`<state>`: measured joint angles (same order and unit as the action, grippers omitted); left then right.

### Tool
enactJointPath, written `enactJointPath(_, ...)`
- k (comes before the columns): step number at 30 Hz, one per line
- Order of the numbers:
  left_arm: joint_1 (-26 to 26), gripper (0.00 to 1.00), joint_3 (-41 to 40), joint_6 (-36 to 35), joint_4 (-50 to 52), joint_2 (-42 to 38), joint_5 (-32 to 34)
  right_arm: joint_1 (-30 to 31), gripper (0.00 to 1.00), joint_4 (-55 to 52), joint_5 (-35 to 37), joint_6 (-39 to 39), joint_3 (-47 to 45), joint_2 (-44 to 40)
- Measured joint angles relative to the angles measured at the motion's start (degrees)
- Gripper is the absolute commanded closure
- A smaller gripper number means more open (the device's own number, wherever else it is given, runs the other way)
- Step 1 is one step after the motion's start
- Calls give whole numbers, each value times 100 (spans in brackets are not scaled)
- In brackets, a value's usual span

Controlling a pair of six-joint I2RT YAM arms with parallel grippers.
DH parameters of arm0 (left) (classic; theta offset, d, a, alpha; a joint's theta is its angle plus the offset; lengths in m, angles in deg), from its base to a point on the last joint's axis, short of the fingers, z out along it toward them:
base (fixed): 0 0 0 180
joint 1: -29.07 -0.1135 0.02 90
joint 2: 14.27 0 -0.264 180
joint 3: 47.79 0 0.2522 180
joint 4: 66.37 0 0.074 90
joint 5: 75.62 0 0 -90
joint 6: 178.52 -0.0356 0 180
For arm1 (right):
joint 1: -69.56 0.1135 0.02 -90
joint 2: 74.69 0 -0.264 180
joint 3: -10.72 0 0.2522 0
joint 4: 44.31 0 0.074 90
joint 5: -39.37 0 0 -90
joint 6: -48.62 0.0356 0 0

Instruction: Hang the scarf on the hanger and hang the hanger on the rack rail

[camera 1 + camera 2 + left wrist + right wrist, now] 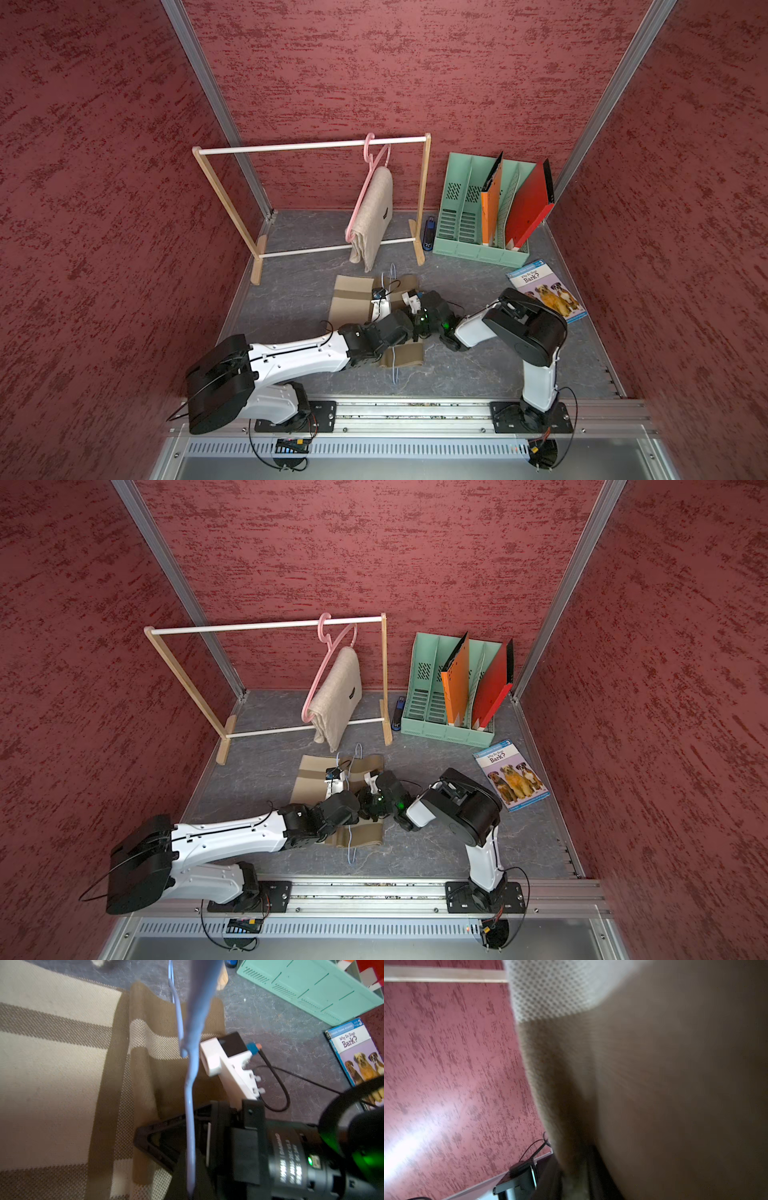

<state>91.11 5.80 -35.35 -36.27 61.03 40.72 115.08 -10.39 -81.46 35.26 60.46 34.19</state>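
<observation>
Broad cream and brown stripes are shown on the flat knitted scarf (52, 1064), pale blue on the thin plastic hanger (190, 1118), pink on the rail-hung plastic hanger (361, 199), mint green on the slotted file organiser (457, 220), and grey marbling on the surface (291, 299).

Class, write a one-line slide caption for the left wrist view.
Blue hanger over a striped scarf, with a dog book nearby.

book title: "Why Do Dogs Bark?" is printed on the cover of the book (353, 1049), lying near right.
book band: "Penguin Young Readers" is faintly made out along the cover's top edge.
book corner: "3".
motor label: "DAMIAO" is read on the black motor housing (291, 1157); smaller lines are blurred.
</observation>
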Motion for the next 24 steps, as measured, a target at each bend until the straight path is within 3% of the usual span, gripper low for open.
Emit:
enactJointPath(10, -59, 100, 2, -57, -70, 4, -105, -518, 54, -492, 63, -396, -619, -1412)
enactJointPath(16, -74, 100, 31, -330, -83, 4, -219, -920, 44, -970, 162, -590, -776, -2310)
enactJointPath(24, -92, 100, 68, -492, -98, 4, -345, -964, 40, -621, 297, 22, -295, -1902)
